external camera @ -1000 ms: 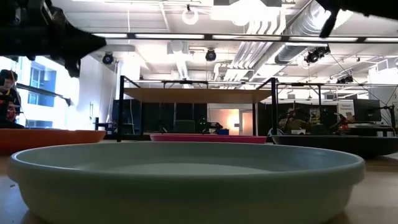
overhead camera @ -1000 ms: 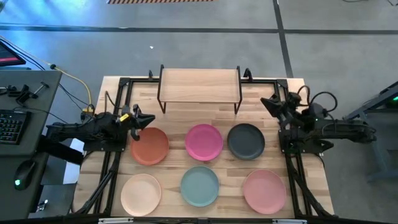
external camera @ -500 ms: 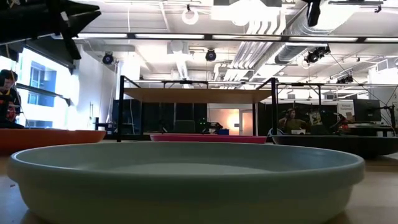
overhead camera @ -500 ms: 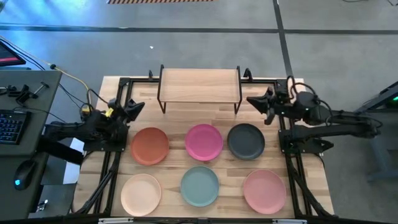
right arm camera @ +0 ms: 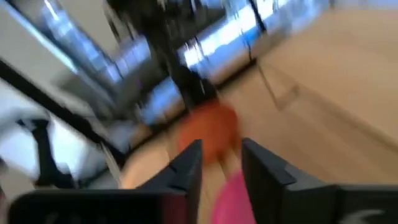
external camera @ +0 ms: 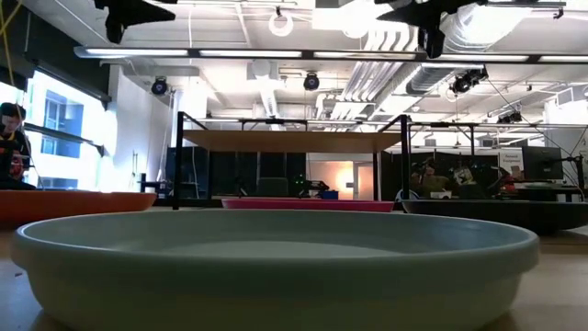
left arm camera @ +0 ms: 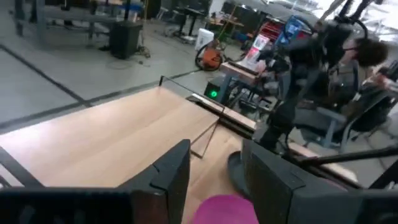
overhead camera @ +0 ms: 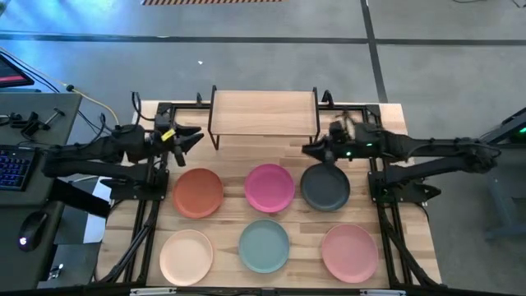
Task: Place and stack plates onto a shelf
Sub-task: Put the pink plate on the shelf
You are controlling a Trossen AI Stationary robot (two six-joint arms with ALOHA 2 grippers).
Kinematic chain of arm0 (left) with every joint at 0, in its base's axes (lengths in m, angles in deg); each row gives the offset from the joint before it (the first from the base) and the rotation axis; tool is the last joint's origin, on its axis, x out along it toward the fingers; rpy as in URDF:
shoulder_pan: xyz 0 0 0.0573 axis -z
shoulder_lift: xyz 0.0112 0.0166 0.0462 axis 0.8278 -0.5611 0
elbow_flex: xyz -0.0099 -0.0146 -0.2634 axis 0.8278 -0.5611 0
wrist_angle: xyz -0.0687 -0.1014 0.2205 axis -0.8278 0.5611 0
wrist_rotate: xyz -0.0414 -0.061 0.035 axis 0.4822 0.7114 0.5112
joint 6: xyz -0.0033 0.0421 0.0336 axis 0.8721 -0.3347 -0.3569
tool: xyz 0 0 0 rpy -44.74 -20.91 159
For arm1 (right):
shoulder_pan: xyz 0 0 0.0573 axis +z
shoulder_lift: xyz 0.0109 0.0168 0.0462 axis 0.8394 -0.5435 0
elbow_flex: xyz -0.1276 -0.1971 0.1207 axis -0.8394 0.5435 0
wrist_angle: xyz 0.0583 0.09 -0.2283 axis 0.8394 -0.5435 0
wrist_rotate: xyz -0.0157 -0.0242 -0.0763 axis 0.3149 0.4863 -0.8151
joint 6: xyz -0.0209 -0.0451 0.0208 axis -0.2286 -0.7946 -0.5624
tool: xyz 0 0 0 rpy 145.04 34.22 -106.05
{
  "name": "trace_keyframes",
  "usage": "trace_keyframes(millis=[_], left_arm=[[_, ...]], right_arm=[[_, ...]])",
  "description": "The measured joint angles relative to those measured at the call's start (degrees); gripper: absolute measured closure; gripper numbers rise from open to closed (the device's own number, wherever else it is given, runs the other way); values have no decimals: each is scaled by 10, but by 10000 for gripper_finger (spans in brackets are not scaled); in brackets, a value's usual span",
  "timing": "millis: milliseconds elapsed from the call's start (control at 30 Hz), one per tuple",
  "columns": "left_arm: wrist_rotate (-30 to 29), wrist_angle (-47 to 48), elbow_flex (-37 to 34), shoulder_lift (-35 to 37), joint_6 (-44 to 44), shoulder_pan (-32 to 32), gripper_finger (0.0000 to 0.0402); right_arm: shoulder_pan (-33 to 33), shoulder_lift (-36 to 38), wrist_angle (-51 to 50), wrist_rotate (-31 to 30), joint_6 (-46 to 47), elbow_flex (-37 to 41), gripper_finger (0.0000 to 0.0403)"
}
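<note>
Six plates lie flat on the tabletop in two rows: terracotta (overhead camera: 198,192), magenta (overhead camera: 269,187) and dark grey (overhead camera: 325,187) in the far row, cream (overhead camera: 186,256), teal (overhead camera: 264,246) and salmon (overhead camera: 349,252) in the near row. The shelf (overhead camera: 265,111) stands on its black legs at the far edge, its top bare. My left gripper (overhead camera: 191,138) hovers open between the shelf's left legs and the terracotta plate. Open as well, my right gripper (overhead camera: 310,150) hovers over the dark grey plate's far left rim. Both grippers show high above the table in the low view, left (external camera: 130,13) and right (external camera: 425,22).
Black arm frames (overhead camera: 148,205) (overhead camera: 386,214) run along the table's left and right sides. A desk with a keyboard (overhead camera: 12,164) stands off the left edge. Bare wood (overhead camera: 263,152) lies between the shelf and the far row of plates.
My left gripper has risen and gone from the terracotta plate's far rim toward the far edge, ending beside the shelf's left legs. My right gripper has swung from the table's right side toward the left, out over the dark grey plate's far rim. No plate has moved.
</note>
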Motion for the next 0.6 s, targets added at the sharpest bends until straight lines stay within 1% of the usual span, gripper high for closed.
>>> trace_keyframes(millis=[67,200,267,333,433,600], left_arm=[[12,-7,11,-3,20,0,255],[57,-13,13,-1,55,0,251],[66,-7,13,-2,70,0,251],[68,-2,13,-4,83,0,252],[68,6,12,-12,83,0,254],[69,6,12,-25,83,0,254]], right_arm=[[8,-40,-80,2,-8,-43,272],[15,-121,-221,-2,-7,-115,226],[14,-160,-278,-5,20,-135,214],[9,-199,-313,-8,56,-137,209],[3,-254,-304,-7,106,-115,208],[5,-340,-226,23,154,-89,208]])
